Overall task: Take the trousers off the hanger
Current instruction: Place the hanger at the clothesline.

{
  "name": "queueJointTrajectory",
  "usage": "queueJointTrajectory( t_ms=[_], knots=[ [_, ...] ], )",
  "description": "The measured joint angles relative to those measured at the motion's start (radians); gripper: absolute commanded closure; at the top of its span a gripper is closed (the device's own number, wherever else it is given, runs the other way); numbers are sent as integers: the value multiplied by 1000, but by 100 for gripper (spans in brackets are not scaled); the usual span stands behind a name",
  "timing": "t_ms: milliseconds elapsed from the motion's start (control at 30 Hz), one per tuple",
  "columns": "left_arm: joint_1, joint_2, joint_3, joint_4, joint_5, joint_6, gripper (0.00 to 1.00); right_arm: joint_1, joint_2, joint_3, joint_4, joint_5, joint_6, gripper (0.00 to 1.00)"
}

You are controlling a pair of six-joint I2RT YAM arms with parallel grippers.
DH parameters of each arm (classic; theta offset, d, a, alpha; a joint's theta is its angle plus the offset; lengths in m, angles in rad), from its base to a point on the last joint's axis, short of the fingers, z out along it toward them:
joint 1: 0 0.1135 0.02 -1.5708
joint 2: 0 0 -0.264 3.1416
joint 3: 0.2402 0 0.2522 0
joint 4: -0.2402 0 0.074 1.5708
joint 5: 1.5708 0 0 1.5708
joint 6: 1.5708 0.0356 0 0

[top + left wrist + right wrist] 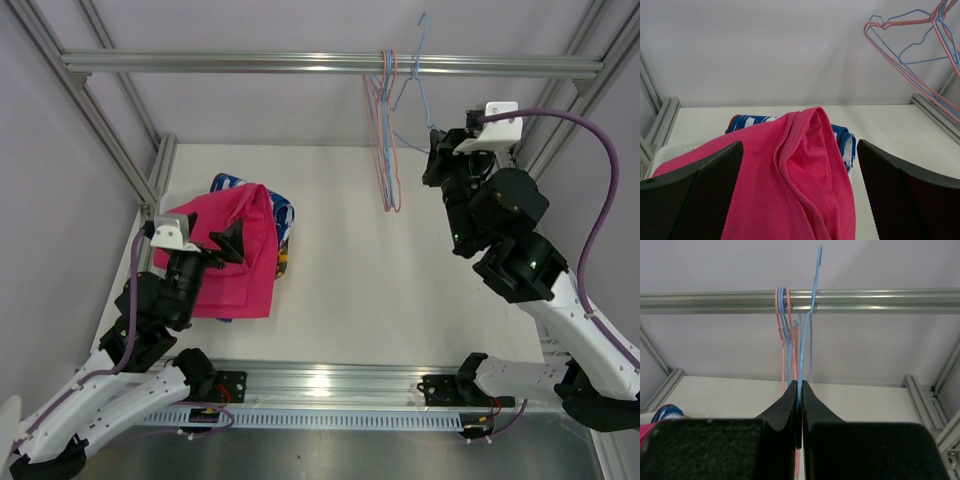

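Pink trousers (pixel 240 250) lie on top of a heap of cloth near the left edge of the white tabletop (pixel 400 290), about midway between its near and far edges. Two garments can be counted for certain: the plain magenta pink pair, loosely folded with a ribbed hem showing, and under it a blue, white and red patterned pair (pixel 228 182) that pokes out toward the far side. A sliver of yellow and dark cloth shows at the heap's right edge; what it belongs to cannot be made out, and anything else beneath is covered.

Thin wire hangers (pixel 385 150), pink and blue, hang bare in a tight bunch from a metal rail (pixel 250 63) across the far side, right of centre. They overlap, so only at least two pink and two blue can be told.

Two robot arms are in view. The left fingers (pixel 730 160) are spread wide just above the pink trousers, one on each side of the fold, gripping nothing. The right fingers (pixel 799 390) are pressed together on the wire of one blue hanger (pixel 812 300), whose hook stands up above the rail, apart from the bunch.
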Motion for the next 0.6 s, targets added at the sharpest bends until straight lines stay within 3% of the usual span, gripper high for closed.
queueJointTrajectory(
  t_ms=[600],
  knots=[
    [0, -11, 0, 0, 1, 0, 0, 63, -10, -217, -60, -10, 134, 100]
  ],
)
